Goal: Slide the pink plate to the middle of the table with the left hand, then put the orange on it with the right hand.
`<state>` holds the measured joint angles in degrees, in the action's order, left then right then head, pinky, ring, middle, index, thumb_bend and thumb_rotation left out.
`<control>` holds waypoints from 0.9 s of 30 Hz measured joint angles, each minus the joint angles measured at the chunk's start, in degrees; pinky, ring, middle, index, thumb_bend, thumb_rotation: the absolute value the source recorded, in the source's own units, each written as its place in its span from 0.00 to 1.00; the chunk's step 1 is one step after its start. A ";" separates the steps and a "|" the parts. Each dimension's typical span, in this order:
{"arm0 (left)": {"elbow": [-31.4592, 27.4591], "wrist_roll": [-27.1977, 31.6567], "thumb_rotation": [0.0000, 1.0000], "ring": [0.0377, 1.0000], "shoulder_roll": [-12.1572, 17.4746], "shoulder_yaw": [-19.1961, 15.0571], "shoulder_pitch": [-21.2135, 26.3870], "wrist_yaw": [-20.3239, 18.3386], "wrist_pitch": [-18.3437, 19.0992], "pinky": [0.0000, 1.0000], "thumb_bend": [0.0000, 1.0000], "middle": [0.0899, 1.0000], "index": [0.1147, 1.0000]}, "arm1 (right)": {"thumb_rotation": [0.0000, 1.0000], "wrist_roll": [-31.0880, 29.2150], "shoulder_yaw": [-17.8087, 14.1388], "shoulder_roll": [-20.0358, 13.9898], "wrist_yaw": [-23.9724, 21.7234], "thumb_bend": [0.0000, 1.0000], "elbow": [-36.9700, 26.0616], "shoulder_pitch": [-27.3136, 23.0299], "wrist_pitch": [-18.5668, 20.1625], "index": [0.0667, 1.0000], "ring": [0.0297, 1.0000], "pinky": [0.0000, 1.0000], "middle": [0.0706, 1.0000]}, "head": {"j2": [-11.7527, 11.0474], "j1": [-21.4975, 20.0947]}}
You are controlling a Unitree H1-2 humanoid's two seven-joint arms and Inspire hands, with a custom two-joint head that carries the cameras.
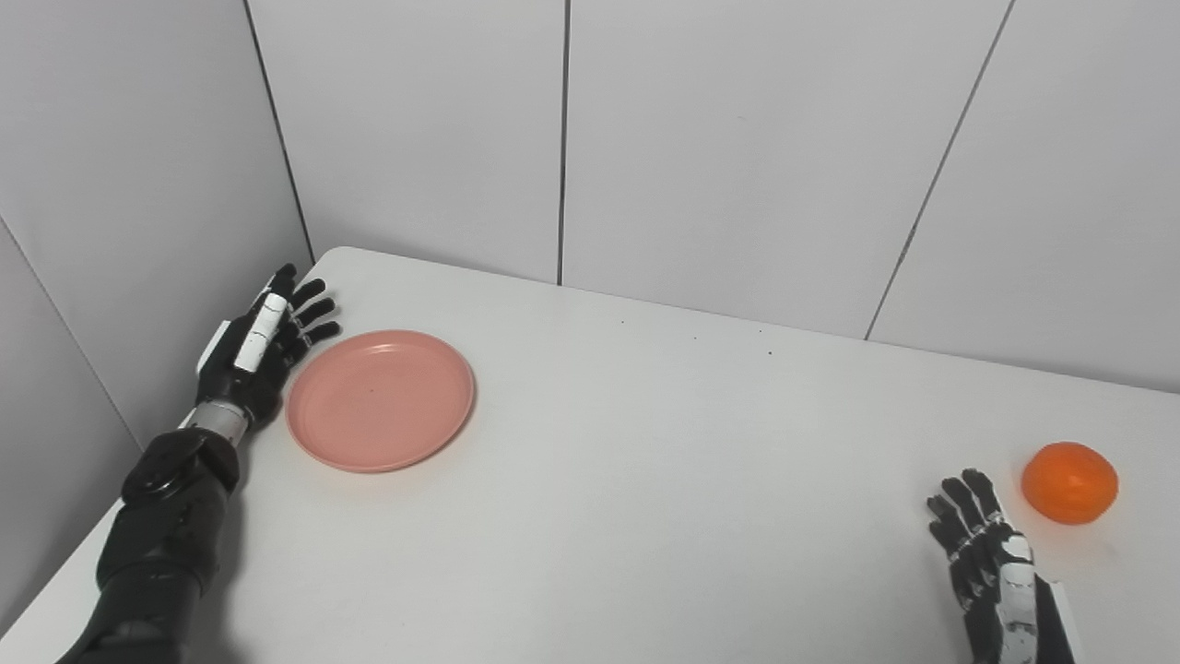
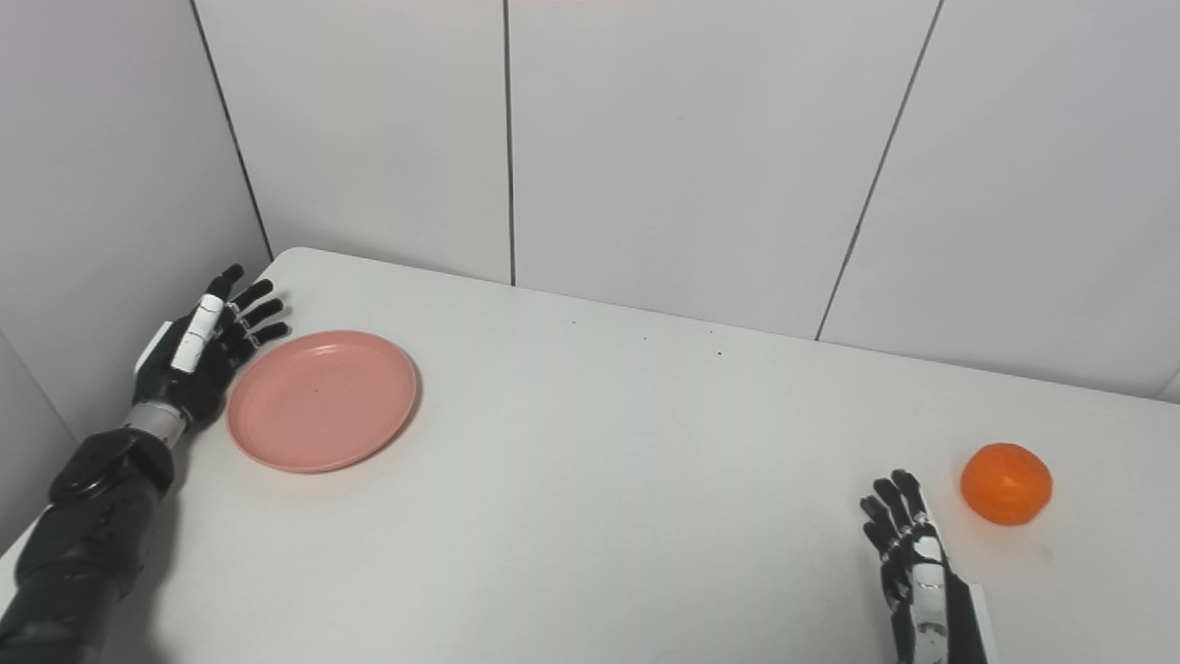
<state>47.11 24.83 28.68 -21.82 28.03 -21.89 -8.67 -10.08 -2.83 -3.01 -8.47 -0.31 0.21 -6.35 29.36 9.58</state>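
Note:
A pink plate (image 1: pixel 380 399) lies flat on the white table (image 1: pixel 645 480) near its far left corner. My left hand (image 1: pixel 263 346) stands on edge just left of the plate's rim, fingers stretched out and apart, holding nothing. Whether it touches the rim is not clear. An orange (image 1: pixel 1069 482) sits on the table at the right side. My right hand (image 1: pixel 986 563) rests open near the front right edge, a short way left of and nearer than the orange, not touching it.
Grey wall panels (image 1: pixel 737 138) rise close behind the table and along its left side, right by my left hand. The table's left edge runs beside my left forearm (image 1: pixel 166 544).

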 measured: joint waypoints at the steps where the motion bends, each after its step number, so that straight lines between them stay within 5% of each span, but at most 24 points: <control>1: -1.06 0.00 0.67 0.89 -0.32 0.10 -0.49 0.18 0.46 0.83 0.96 0.90 0.97 | 1.00 0.00 0.00 0.01 0.02 0.78 0.00 0.00 0.00 0.94 0.92 0.96 0.93 | 0.00 0.00; 9: -9.82 0.00 0.69 0.95 -3.24 0.22 -4.02 2.89 4.13 0.94 0.89 0.94 0.99 | 1.00 0.09 0.03 0.01 0.06 0.77 0.00 0.00 0.01 0.94 0.91 0.95 0.92 | 0.00 -0.09; 27: -17.60 -1.07 0.73 0.98 -4.66 2.17 -7.36 4.94 8.00 0.95 0.92 1.00 1.00 | 1.00 0.13 0.05 -0.02 0.15 0.79 -0.07 0.04 0.04 0.93 0.91 0.95 0.92 | 0.35 -0.26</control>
<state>29.51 23.76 24.02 -19.64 20.67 -16.95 -0.66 -9.96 -2.78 -3.03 -8.32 -0.38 0.25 -6.32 29.71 9.32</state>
